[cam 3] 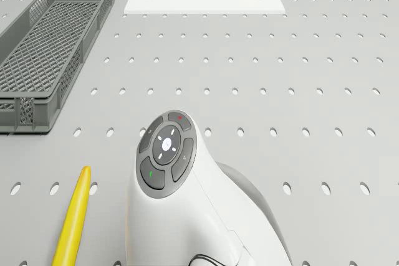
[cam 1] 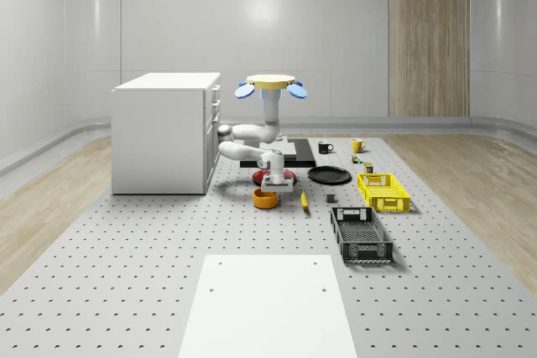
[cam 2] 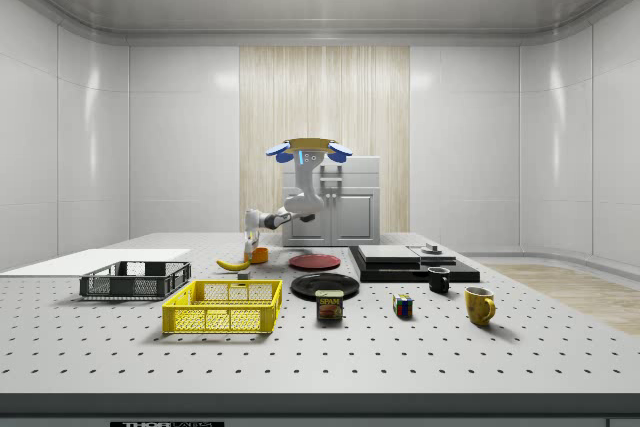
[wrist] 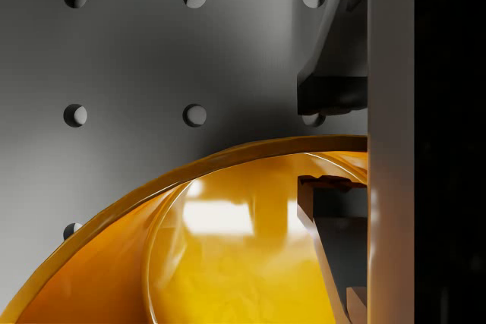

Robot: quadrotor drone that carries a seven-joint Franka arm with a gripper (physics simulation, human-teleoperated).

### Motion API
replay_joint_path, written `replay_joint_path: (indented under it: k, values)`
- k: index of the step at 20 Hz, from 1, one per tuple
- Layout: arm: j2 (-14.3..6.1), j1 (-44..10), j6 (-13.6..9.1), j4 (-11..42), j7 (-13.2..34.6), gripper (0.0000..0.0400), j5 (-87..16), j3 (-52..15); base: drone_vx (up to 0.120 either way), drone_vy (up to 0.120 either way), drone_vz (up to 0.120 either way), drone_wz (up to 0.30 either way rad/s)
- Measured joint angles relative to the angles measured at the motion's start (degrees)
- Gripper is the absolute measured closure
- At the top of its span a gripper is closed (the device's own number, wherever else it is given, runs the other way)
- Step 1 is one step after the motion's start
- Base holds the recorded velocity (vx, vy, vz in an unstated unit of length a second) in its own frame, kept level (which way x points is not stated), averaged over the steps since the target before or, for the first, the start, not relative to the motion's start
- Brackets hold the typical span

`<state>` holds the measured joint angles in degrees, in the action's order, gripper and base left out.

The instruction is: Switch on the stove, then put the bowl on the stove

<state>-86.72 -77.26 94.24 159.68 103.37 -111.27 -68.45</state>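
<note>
Counted on the perforated table (cam 1: pixel 126 274)

Two crates (cam 1: pixel 362 235), two mugs (cam 1: pixel 325 147), two plates (cam 1: pixel 329 175); one each: bowl (cam 1: pixel 265 199), banana (cam 1: pixel 304 199), stove (cam 1: pixel 289 150), can (cam 2: pixel 330 305), cube (cam 2: pixel 402 306), cabinet (cam 1: pixel 164 133), white sheet (cam 1: pixel 267 303).

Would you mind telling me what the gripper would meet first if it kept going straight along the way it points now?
Most likely the orange bowl's rim: one finger sits outside the rim, the other inside. The gripper straddles it, pointing down.

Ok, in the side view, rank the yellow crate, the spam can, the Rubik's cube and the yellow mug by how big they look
Largest to smallest:
1. yellow crate
2. spam can and yellow mug, too alike to rank
3. Rubik's cube
All stand at a similar nearness, so the order looks fair.
</note>
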Motion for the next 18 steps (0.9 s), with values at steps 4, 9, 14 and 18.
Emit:
replay_joint_path:
  k: [4,9,14,18]
  values:
    - [0.15,0.21,-0.46,0.26,-0.04,0.0296,0.58,-0.68,0.000,0.000,0.000,0.000]
    - [0.24,0.74,-1.75,1.17,-0.03,0.0299,3.22,-3.55,0.000,0.000,0.088,0.000]
    - [0.23,0.94,-2.34,1.59,0.01,0.0300,4.68,-5.10,-0.112,0.112,0.120,0.000]
    - [0.18,0.98,-2.48,1.71,0.04,0.0300,5.17,-5.60,-0.120,0.120,0.120,0.000]
